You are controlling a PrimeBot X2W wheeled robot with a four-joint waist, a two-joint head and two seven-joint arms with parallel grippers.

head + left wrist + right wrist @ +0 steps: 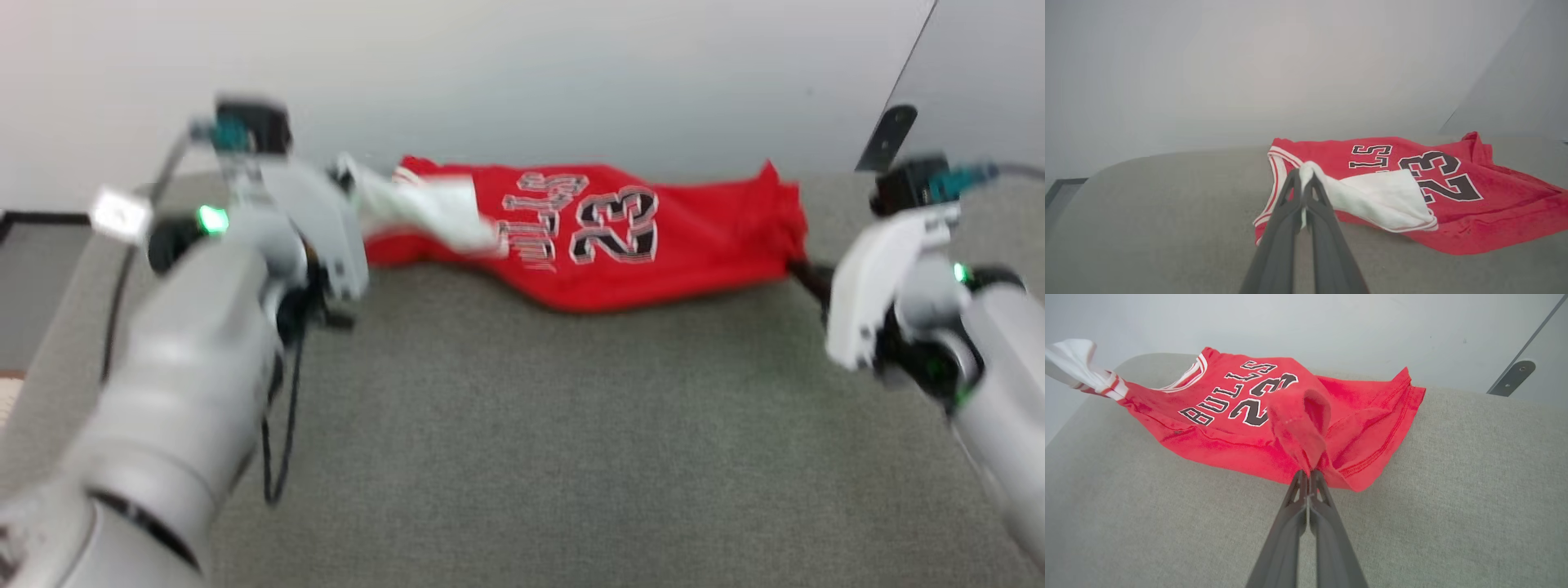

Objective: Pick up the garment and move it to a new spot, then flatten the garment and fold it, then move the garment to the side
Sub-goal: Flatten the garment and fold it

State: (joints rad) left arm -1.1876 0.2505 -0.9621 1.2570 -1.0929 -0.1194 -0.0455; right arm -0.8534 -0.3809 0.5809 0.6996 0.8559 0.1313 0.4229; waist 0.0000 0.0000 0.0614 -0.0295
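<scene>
In the blurred head view, the garment point(620, 237) stretches along the far edge of the grey woven surface point(522, 425), its "23" facing up. The left gripper point(353, 181) meets its white sleeve point(433, 212) toward the surface's left end. The right gripper point(807, 276) meets its hem point(780, 216) toward the right end. A pale wall point(522, 73) rises directly behind the surface's far edge. In the left wrist view, the left gripper point(1303, 176) has its fingers pressed together on a bunched tip of the white sleeve, which trails slack to the red body lying on the surface. In the right wrist view, the right gripper point(1309, 473) pinches a gathered fold of the hem, the cloth puckering above the fingertips. A metal bracket point(1511, 377) sits beyond the surface's far right corner. The shirt looks light, soft and limp, so it should sag and crease wherever it is unsupported. Holds at the shoulders and hem corners seem best for spreading it flat. The surface's coarse weave probably drags at the cloth rather than letting it slide.
</scene>
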